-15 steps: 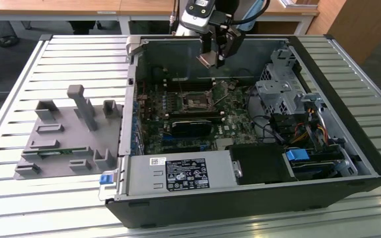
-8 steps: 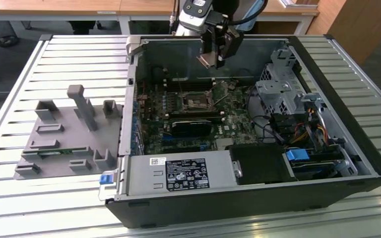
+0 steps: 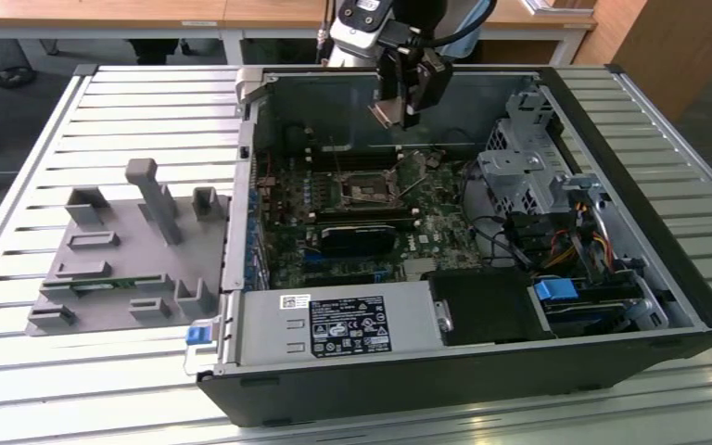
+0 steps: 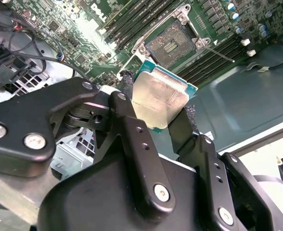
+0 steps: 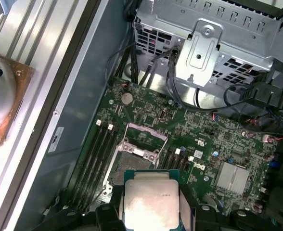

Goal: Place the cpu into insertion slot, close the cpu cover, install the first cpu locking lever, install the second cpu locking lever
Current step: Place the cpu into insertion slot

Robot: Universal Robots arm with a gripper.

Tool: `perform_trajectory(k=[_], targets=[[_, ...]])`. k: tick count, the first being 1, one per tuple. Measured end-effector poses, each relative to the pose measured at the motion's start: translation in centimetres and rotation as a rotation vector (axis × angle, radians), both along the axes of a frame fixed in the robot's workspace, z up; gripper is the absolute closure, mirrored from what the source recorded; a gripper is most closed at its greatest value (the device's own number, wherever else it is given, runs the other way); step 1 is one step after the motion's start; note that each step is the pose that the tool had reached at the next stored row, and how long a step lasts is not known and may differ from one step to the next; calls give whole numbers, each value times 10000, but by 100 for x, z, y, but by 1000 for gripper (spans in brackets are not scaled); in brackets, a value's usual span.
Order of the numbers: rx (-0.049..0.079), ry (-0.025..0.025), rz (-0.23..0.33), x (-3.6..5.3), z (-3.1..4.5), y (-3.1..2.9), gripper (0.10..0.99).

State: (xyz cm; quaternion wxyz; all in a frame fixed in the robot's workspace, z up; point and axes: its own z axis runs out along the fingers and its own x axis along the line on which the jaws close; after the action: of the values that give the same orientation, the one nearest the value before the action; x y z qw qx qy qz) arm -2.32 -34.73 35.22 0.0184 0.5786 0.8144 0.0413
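A: Grip status?
B: Gripper [image 4: 157, 108] was clenched on the cpu [image 4: 160, 94], pinched btw both fingers [image 4: 132, 130]. I held it above the insertion slot [image 4: 173, 43], apart, no contact. Slot sat open on the green board [image 5: 199, 130] w/in the case [image 3: 455, 389].

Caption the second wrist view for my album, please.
Jaws clamp the cpu over the motherboard, insertion slot open and empty.

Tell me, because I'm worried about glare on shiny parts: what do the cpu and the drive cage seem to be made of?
The cpu: dull silver-beige metal face, showing soft glare; its teal rim looks like circuit board. The drive cage: bare sheet metal, probably steel, matte grey, with punched holes and folded edges.
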Motion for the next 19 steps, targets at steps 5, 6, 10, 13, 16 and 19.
perform_trajectory(k=[5,6,10,13,16,19], targets=[[0,0,-206,0,-3,0,541],[1,-1,-247,0,-4,0,541],[0,-1,-403,0,-7,0,541],[0,0,-488,0,-10,0,541],[-1,0,-528,0,-12,0,541],[0,0,-563,0,-14,0,541]])
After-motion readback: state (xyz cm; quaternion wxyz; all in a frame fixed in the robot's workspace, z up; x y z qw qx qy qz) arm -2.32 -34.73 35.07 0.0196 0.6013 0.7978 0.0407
